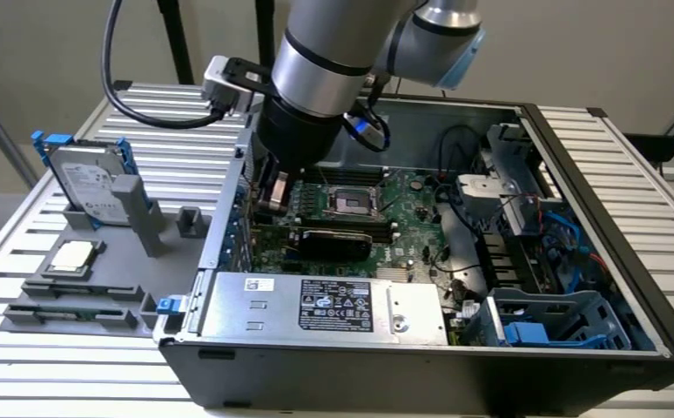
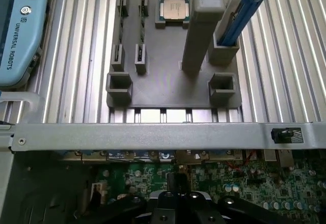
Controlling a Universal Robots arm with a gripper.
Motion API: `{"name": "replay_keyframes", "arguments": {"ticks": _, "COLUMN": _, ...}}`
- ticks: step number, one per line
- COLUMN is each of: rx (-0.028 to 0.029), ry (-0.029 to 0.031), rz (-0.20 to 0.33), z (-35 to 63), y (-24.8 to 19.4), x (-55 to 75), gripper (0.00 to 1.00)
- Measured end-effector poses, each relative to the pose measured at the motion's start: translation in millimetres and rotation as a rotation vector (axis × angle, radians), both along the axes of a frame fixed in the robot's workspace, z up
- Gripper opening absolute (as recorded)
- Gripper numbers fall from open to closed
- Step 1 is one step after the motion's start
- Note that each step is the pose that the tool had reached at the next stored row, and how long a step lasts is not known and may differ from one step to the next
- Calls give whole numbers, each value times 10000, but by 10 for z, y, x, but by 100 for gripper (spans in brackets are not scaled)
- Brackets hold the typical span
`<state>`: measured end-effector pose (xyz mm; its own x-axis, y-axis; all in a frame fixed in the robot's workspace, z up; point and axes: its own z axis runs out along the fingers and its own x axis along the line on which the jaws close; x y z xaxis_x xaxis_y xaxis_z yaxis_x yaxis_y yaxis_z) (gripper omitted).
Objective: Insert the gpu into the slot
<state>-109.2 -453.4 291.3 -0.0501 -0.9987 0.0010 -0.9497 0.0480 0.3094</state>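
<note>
Presently, item one: claw (image 1: 272,193), lowered inside the open case (image 1: 593,287) close to its bracket-side wall; clenched on nothing. In the wrist view the claw (image 2: 175,199) hangs over the motherboard (image 2: 254,183), just inside the case rim (image 2: 153,135). Item two, taking the claw as the dial's centre in the exterior view: gpu (image 1: 337,242) at 4 o'clock, just beside, black cooler cover facing the front, standing on edge on the motherboard (image 1: 413,218); whether its edge sits in the slot cannot be told. Handling, by judgement: light, stiff, fragile. Best held by the long sides of the cooler cover, clear of the contact edge and the thin bracket, which would likely bend. Item three: processor socket (image 1: 349,202) at 3 o'clock, near. Item four: power supply (image 1: 326,305) at 5 o'clock, beyond the gpu. Item five: grey fixture tray (image 1: 82,296) on the tabletop (image 1: 35,366), 8 o'clock, well apart. Item six: hard drive (image 1: 87,187) at 9 o'clock, upright.
</note>
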Motion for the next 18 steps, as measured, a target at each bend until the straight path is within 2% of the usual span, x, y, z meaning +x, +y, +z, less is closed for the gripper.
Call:
{"name": "replay_keyframes", "arguments": {"ticks": 2, "rx": -13, "ry": 23, "rz": -147, "z": -13, "y": 2, "x": -8, "gripper": 11}}
{"name": "replay_keyframes", "arguments": {"ticks": 6, "rx": -20, "ry": 134, "rz": -401, "z": -21, "y": 3, "x": -20, "gripper": 11}}
{"name": "replay_keyframes", "arguments": {"ticks": 8, "rx": -21, "ry": 168, "rz": -500, "z": -21, "y": 3, "x": -20, "gripper": 11}}
{"name": "replay_keyframes", "arguments": {"ticks": 18, "rx": -37, "ry": 180, "rz": -867, "z": -21, "y": 9, "x": -21, "gripper": 11}}
